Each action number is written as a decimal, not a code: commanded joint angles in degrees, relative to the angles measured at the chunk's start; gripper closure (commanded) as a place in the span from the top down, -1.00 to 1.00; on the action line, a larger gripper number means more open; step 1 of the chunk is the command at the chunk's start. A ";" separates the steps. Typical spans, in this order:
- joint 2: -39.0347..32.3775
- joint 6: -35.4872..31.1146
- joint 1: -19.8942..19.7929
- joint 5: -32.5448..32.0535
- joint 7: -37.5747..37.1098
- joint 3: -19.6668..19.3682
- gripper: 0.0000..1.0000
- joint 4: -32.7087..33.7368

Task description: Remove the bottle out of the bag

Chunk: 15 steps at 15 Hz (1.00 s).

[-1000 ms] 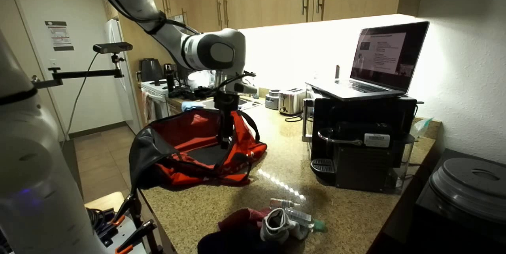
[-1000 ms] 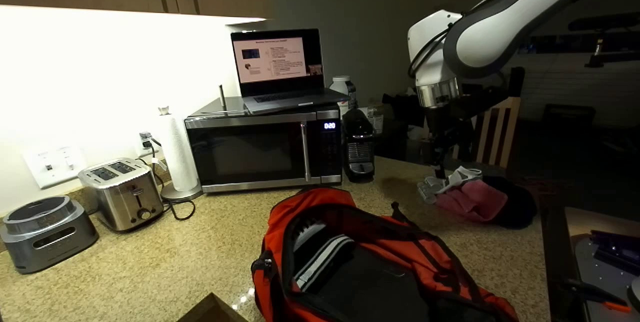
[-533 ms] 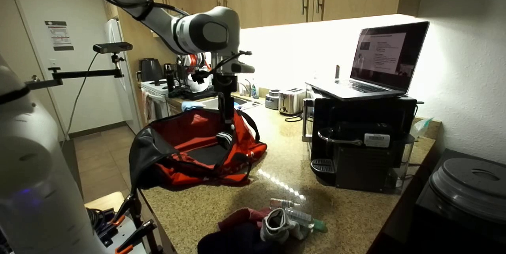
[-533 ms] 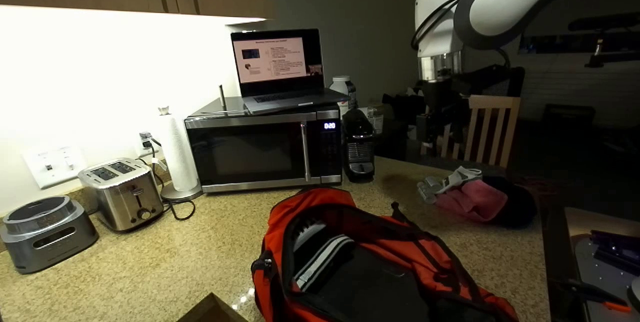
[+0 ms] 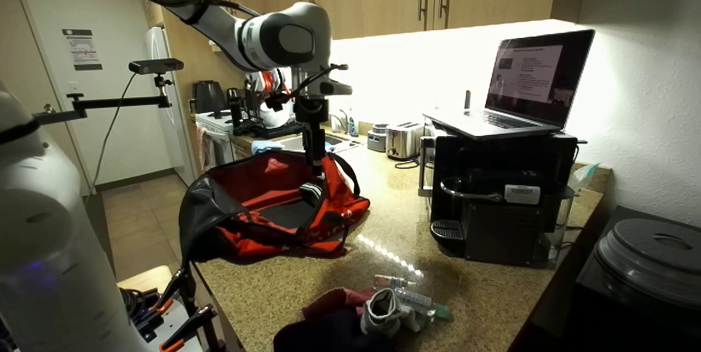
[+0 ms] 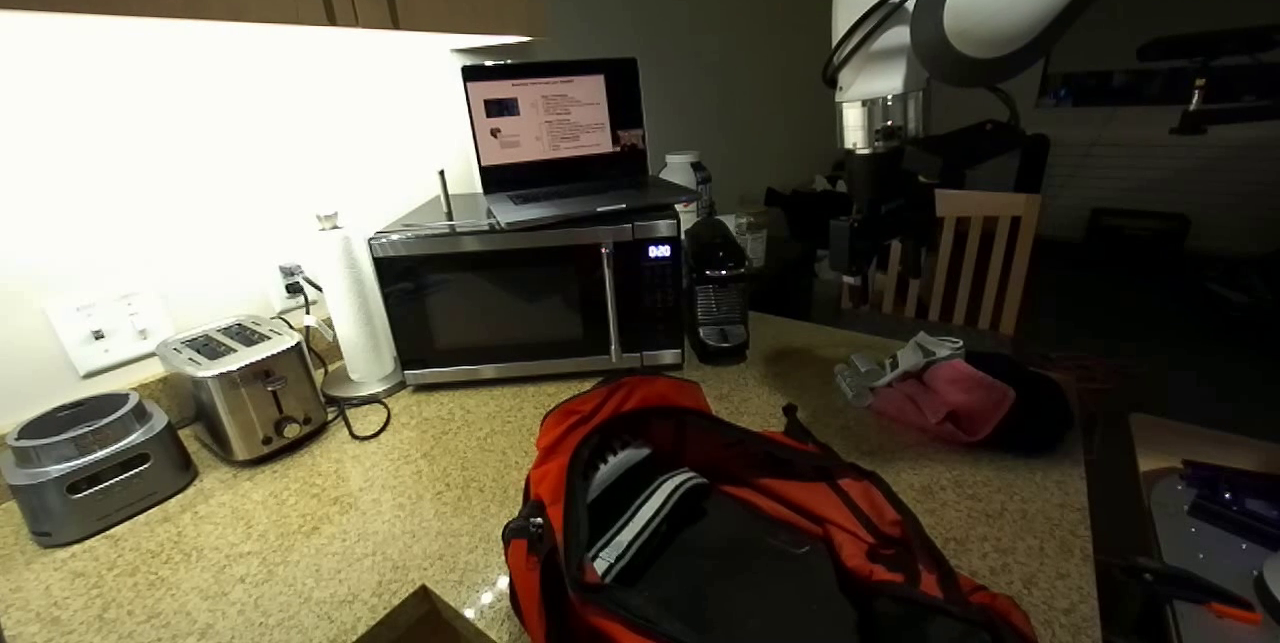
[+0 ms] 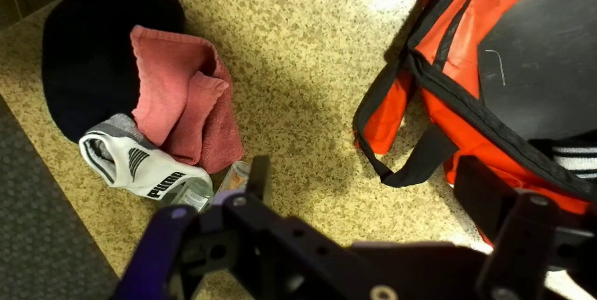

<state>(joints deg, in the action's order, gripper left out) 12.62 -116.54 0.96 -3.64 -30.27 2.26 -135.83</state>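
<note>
Hand (image 7: 366, 183) spread wide, red bag (image 7: 475, 134), sock (image 7: 151, 169) lettering legible in wrist view

Over the counter (image 7: 298, 94) there is room to pass between the red duffel bag (image 6: 800, 516) and the pink washcloth (image 7: 172, 90), though a black strap (image 7: 419, 160) loops into that gap. The bag gapes upward, a striped object (image 6: 650, 518) crowding one end; in both exterior views the microwave (image 6: 500, 303) and coffee machine (image 6: 720, 293) block one side.
</note>
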 commanded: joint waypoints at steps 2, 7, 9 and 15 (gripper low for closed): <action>-1.38 -0.29 -0.69 0.55 1.36 0.69 1.00 1.06; -4.96 0.43 1.35 1.86 8.93 1.75 1.00 6.84; -6.19 1.00 2.08 2.35 13.40 1.91 1.00 9.08; -9.27 0.40 3.25 2.68 27.66 1.69 1.00 13.30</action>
<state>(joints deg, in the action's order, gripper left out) 4.94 -116.59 4.02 -2.21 -9.49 4.07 -124.62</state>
